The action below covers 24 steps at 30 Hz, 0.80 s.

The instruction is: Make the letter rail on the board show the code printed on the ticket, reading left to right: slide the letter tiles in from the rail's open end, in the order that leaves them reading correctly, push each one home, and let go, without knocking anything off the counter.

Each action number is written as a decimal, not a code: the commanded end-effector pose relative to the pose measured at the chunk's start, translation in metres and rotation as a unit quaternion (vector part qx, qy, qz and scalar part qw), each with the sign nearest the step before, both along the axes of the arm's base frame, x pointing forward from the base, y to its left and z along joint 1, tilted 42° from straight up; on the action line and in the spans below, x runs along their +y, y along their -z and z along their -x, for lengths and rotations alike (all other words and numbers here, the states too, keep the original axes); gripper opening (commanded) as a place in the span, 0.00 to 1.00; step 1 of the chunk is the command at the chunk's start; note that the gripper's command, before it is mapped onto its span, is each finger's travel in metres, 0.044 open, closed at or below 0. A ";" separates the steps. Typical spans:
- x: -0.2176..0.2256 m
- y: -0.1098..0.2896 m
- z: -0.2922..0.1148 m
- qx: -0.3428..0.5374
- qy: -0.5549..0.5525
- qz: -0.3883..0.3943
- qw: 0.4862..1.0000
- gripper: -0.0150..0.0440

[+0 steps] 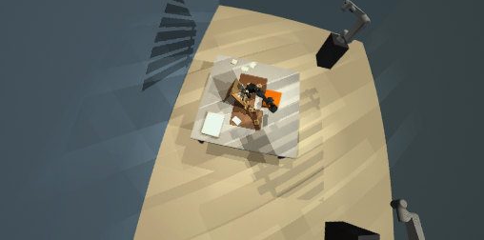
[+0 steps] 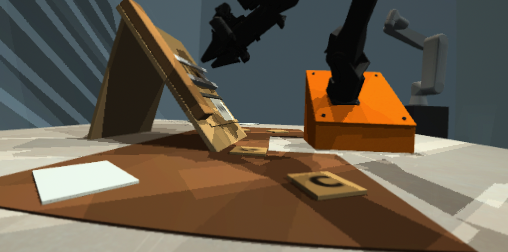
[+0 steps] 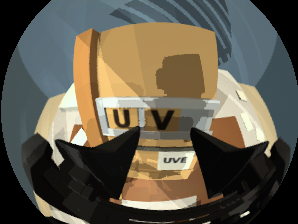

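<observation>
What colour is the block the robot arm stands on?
Orange base block, clearest in the exterior view.

Board (image 2: 150, 41): leaning on the mat (image 2: 200, 201), desk (image 2: 450, 176) beneath. Rail (image 3: 156, 119) on its face, holding tiles U, V; ticket (image 3: 174, 160) below the rail. Tile C (image 2: 327, 184) right-front of the board; pedestal (image 2: 400, 116) to its right; pad (image 2: 82, 180) left-front.

A tan board (image 2: 150, 41), orange base (image 2: 380, 116), brown mat (image 2: 200, 191), black-lettered tan tile (image 2: 327, 184), white card (image 2: 82, 180).
</observation>
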<state>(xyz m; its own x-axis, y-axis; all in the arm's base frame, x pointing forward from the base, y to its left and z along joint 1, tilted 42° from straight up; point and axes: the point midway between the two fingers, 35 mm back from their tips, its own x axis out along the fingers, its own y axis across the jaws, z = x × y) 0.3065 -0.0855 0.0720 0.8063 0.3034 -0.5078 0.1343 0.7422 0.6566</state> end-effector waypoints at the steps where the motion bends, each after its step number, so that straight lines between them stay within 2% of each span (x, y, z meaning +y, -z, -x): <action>1: 0.000 -0.002 0.002 -0.002 -0.003 0.002 1.000 0.75; 8: 0.000 -0.005 0.005 -0.002 -0.003 0.002 1.000 0.75; 19: 0.000 -0.003 0.003 0.000 0.000 0.000 1.000 0.26; 24: 0.000 -0.003 0.003 0.000 0.000 0.000 1.000 0.25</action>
<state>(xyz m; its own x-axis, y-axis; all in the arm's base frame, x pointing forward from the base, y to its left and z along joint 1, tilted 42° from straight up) 0.3034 -0.0860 0.0748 0.8064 0.3028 -0.5080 0.1348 0.7422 0.6565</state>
